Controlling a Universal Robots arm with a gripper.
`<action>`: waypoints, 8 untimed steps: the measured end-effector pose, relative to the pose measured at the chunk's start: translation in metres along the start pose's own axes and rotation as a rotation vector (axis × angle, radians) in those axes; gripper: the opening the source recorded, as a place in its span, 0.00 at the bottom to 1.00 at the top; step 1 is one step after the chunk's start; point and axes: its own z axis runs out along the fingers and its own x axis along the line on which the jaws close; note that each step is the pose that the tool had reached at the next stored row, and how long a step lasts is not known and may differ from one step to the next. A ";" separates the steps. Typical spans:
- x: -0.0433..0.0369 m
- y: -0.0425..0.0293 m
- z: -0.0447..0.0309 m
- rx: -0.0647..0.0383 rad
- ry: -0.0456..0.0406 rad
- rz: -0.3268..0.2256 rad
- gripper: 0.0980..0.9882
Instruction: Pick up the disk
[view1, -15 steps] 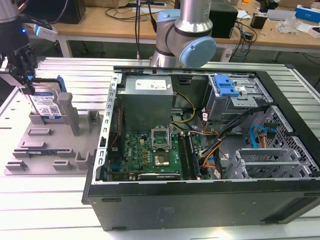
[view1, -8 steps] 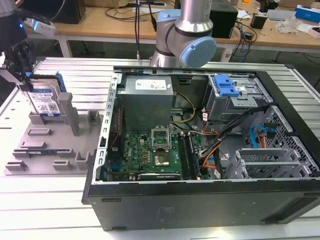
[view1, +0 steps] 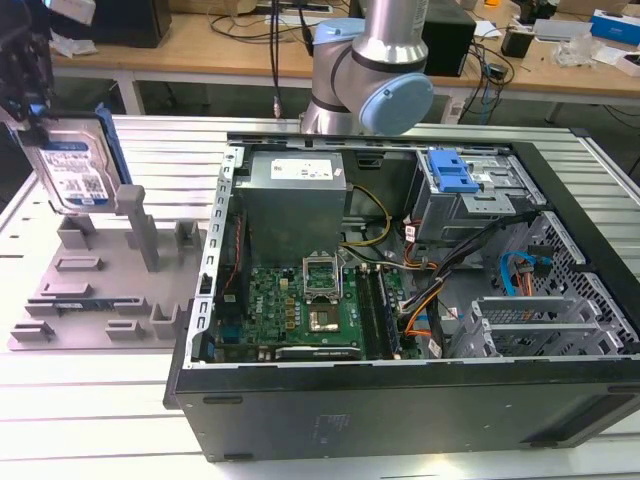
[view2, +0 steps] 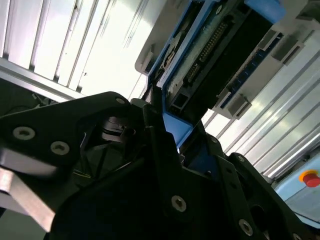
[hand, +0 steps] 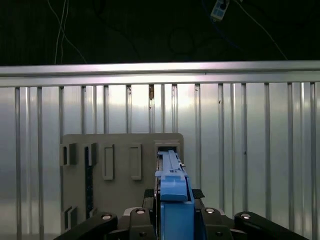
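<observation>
The disk (view1: 75, 175) stands on edge at the exterior view's left: a silver drive with a white-and-blue label and blue side rails. My gripper (view1: 36, 112) comes down on its top edge and is shut on it. The drive's lower edge is level with the upright posts of the grey fixture tray (view1: 90, 300); I cannot tell whether it touches them. In the first wrist view the disk's blue rail (hand: 173, 182) runs between the black fingers (hand: 145, 215), with the tray (hand: 120, 170) below. In the second wrist view the disk's connector end (view2: 215, 50) sticks out past the gripper (view2: 170, 137).
An open computer case (view1: 400, 260) fills the middle and the exterior view's right, with a blue drive-bay bracket (view1: 450, 172) inside. The arm's base (view1: 365, 70) stands behind the case. A cluttered workbench (view1: 200, 50) runs along the back. A red button (view2: 310, 177) sits beside the ribbed metal table.
</observation>
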 end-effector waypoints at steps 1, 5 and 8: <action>0.0002 0.0001 -0.0049 0.000 -0.0001 0.000 0.30; 0.0018 0.0008 -0.0352 0.000 -0.0007 0.000 0.30; 0.0028 0.0011 -0.0541 0.000 -0.0011 0.000 0.30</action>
